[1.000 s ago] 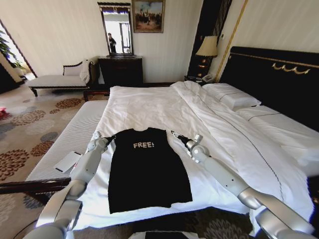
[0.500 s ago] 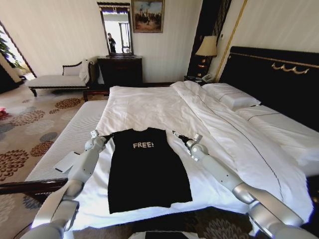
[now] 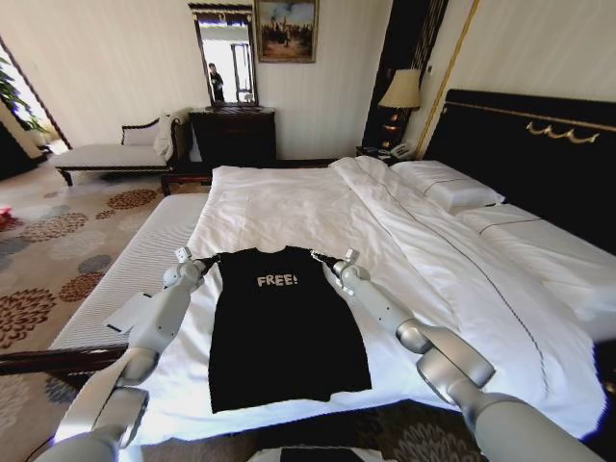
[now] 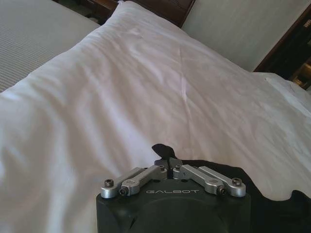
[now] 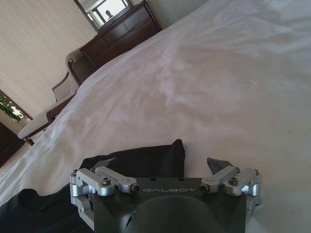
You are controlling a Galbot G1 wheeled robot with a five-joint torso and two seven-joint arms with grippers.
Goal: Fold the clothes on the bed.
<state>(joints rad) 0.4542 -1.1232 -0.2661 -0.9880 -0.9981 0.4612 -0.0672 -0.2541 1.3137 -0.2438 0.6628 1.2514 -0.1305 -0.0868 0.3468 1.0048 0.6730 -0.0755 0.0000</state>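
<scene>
Change since earlier frames: right gripper (image 3: 325, 261) had moved in from the bare sheet to the shirt's (image 3: 285, 327) right shoulder; left gripper (image 3: 206, 263) had shifted little.
Shirt position: black shirt lay flat, chest up with "FREE!" showing, on the white duvet (image 3: 289, 207) near the foot of the bed (image 3: 520, 144), hem toward the robot.
Left gripper, head view: sat at the shirt's left shoulder, arm stretched along the bed's edge.
Left gripper, wrist view: fingers (image 4: 163, 161) were closed together on a peak of black cloth (image 4: 163, 149), a detail too small to read from the head camera.
Right gripper, head view: sat at the shirt's right shoulder, finger state not readable.
Right gripper, wrist view: fingers (image 5: 216, 164) stood apart, one over a fold of black fabric (image 5: 146, 160), the other over bare duvet (image 5: 218, 87); nothing was pinched.
Surroundings, head view: bench (image 3: 135, 279) stood beside the bed on the robot's left.
</scene>
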